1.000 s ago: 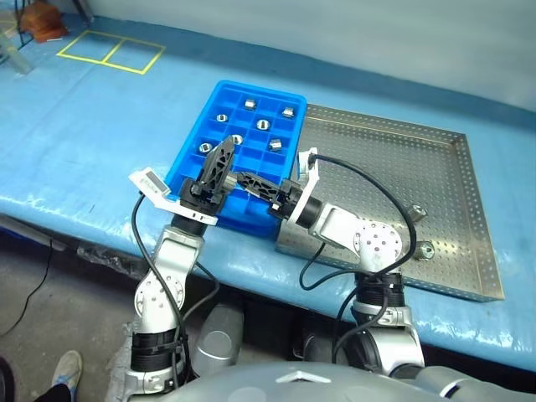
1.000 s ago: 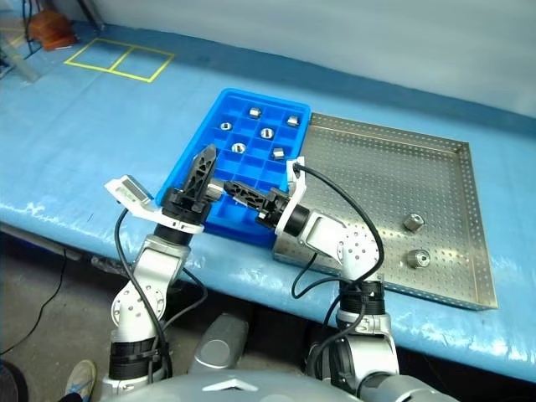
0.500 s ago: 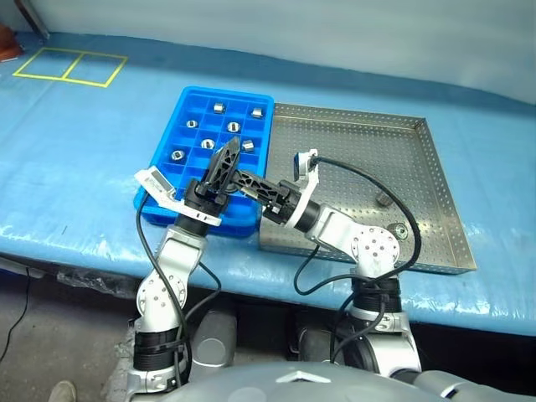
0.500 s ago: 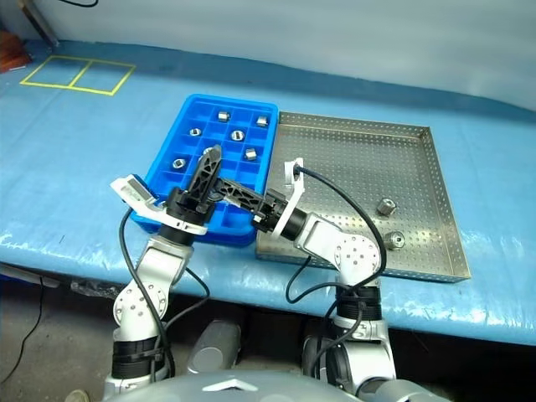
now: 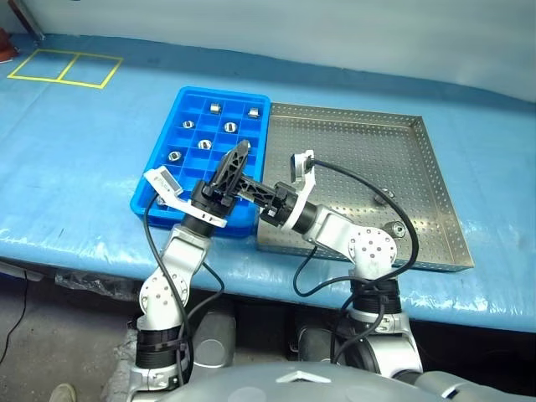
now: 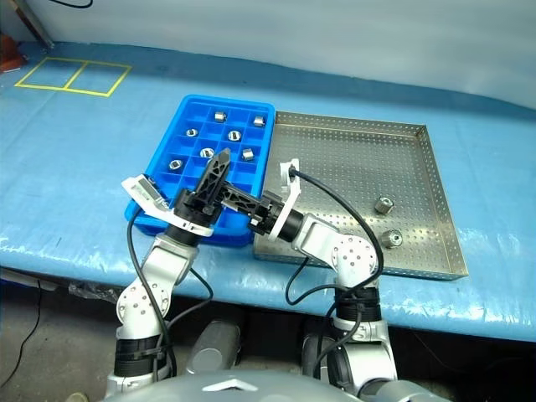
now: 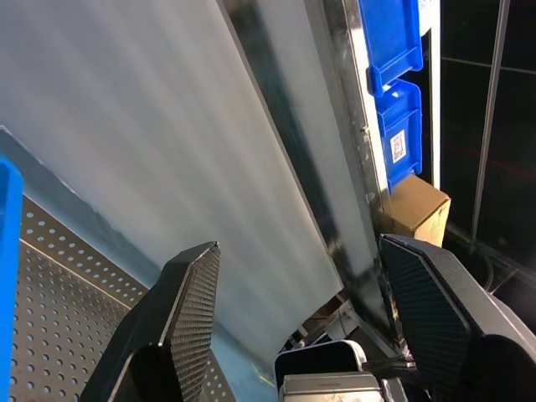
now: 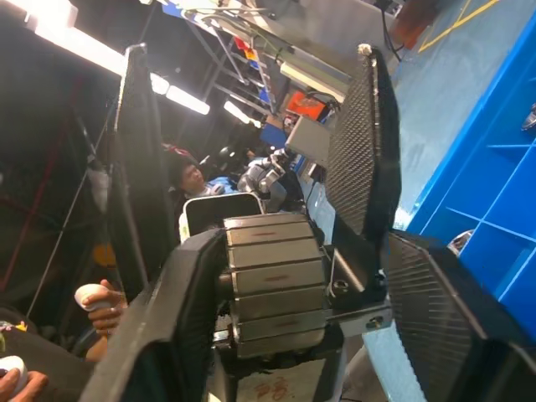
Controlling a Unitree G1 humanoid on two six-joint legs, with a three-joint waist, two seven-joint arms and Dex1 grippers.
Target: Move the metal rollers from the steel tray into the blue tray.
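two metal rollers are left on the steel tray, lying well apart from both grippers toward the tray's right side, one just behind the other. the blue tray already carries seven rollers in its far compartments, and it sits on the blue-covered desk with its long edge touching the steel tray's left rim.

the relation that counts: the remaining rollers lie to the right of the right gripper, which points left, away from them, out over the near end of the blue tray. the right arm is the nearer one, so i judge it would have to swing back rightward across the steel tray. the left gripper stands raised over the blue tray's near edge, farther off.

the left gripper's fingers stand apart with nothing between them, as its wrist view shows. the right gripper's fingers are also apart, with a metal block showing between them in its wrist view.

compared with a second ago, the whole view has shifted, which is camera motion; both arms hold about the same poses, and the roller counts in both trays match.
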